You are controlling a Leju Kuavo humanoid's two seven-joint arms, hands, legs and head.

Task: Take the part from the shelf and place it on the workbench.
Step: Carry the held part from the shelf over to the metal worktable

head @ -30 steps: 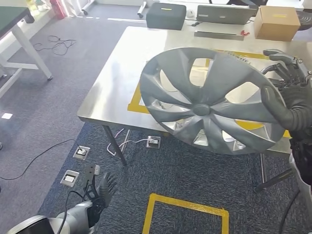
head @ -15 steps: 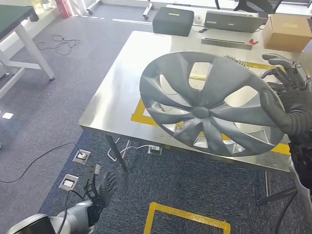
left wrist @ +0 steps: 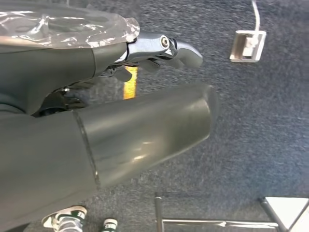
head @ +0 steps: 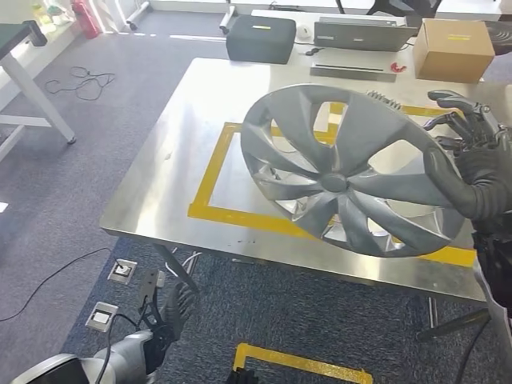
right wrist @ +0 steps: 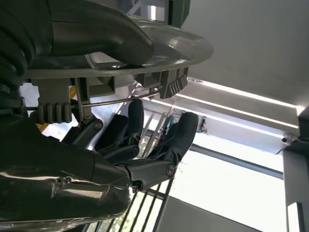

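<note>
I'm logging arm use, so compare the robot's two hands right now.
The right hand is raised over the workbench, gripping the wheel cover by its rim; the left hand hangs low over the carpet and holds nothing. Both have dark fingers.

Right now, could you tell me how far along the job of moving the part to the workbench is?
Done: the wheel cover is off the shelf, gripped at its rim by the right hand. In hand: it is held tilted above the workbench, over the yellow tape outline. Left: lowering and releasing it. The left hand hangs empty by the floor.
</note>
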